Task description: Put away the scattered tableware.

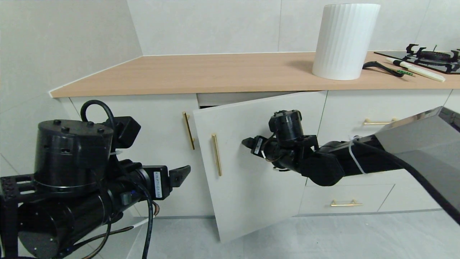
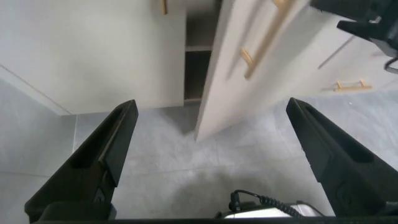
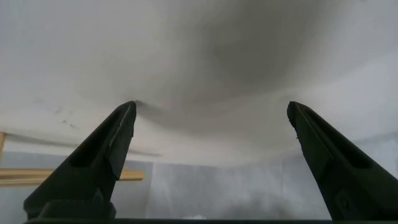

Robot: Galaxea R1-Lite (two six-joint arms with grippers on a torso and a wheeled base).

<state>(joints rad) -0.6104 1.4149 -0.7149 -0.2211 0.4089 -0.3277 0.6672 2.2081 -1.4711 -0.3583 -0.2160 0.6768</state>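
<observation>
On the wooden counter (image 1: pixel 201 73) lie a black ladle (image 1: pixel 381 68) and a long white-handled utensil (image 1: pixel 420 71), beside a tall white ribbed container (image 1: pixel 343 41). Below the counter a cabinet door (image 1: pixel 258 169) with a gold handle (image 1: pixel 216 154) hangs partly swung out. My right gripper (image 1: pixel 247 142) is open, its fingertips right up against the door's outer face (image 3: pixel 205 68). My left gripper (image 1: pixel 184 173) is open and holds nothing, low and to the left of the door, above the floor (image 2: pixel 161 155). The door (image 2: pixel 230 68) and the dark cabinet gap (image 2: pixel 198 68) appear in the left wrist view.
A black gas hob (image 1: pixel 431 55) sits at the counter's far right. Drawers with gold handles (image 1: pixel 377 122) are right of the door, and another gold handle (image 1: pixel 188 130) is on the left door. Grey floor (image 1: pixel 323 233) lies open below.
</observation>
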